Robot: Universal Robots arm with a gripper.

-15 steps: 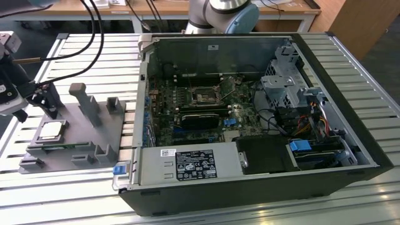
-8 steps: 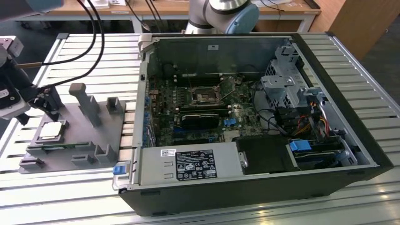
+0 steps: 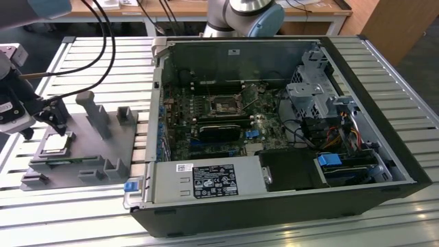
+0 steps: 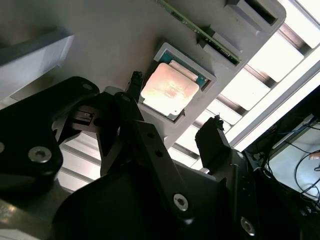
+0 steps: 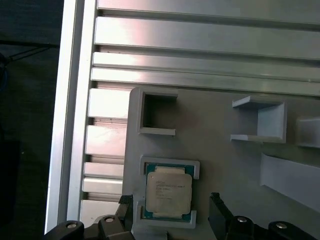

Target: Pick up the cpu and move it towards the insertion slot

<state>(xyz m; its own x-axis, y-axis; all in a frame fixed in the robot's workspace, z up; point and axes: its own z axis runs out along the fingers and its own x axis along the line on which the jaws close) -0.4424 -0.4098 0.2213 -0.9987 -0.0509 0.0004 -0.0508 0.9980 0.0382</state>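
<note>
The cpu (image 3: 56, 144) lies flat in a square pocket of the grey holder plate (image 3: 89, 170) on the exterior view's left, outside the computer case. It has a silvery top with a green rim, as both wrist views show (image 4: 170, 90) (image 5: 168, 192). My gripper (image 3: 42, 126) hangs just over it, open, with one dark finger on each side of the chip (image 4: 175, 107) (image 5: 171, 207) and nothing held. The insertion slot (image 3: 225, 105), a square socket with a shiny frame, sits on the motherboard inside the open case, well to the exterior view's right of the gripper.
The holder plate carries upright grey posts (image 3: 96, 116) and a thin green memory stick (image 4: 200, 32) beside the cpu. The silver-grey case wall (image 3: 159, 92) stands between the plate and the motherboard. Black cables (image 3: 103, 46) hang above the slatted metal table (image 3: 103, 56).
</note>
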